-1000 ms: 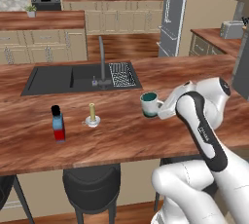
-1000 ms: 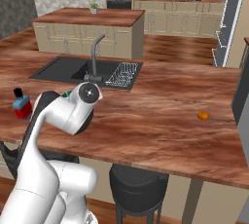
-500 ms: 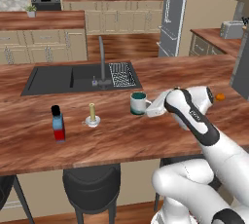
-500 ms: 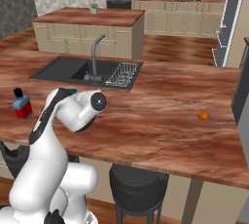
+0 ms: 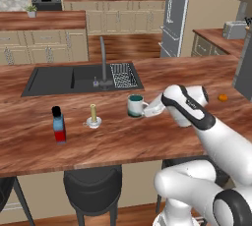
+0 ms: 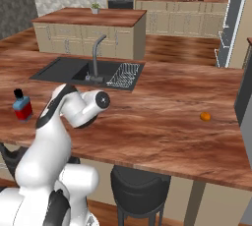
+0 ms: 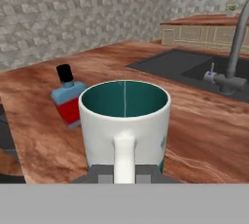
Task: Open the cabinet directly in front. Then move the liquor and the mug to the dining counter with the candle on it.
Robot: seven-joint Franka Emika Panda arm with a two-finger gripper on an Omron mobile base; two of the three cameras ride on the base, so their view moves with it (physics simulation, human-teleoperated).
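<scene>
My gripper (image 5: 147,110) is shut on the handle of the white mug (image 5: 135,105), which hangs upright at the dining counter (image 5: 147,141), just right of the candle (image 5: 93,116). Whether the mug touches the wood I cannot tell. In the hand view the mug (image 7: 124,121) is close up with its teal inside showing, and the gripper (image 7: 124,175) pinches its handle from both sides. The liquor (image 5: 58,124) stands left of the candle, and it also appears beyond the mug (image 7: 68,101) and at the counter's left end (image 6: 21,106). The cabinet is out of view.
A black sink (image 5: 74,78) with a grey faucet (image 5: 102,63) and a drain rack is set into the counter behind the candle. A small orange thing (image 5: 223,98) lies on the counter to the right. Stools (image 5: 93,185) stand under the front edge.
The arm has swung left along the counter with the mug in its grip, bringing it closer to the candle. The liquor and the candle have stayed put.
</scene>
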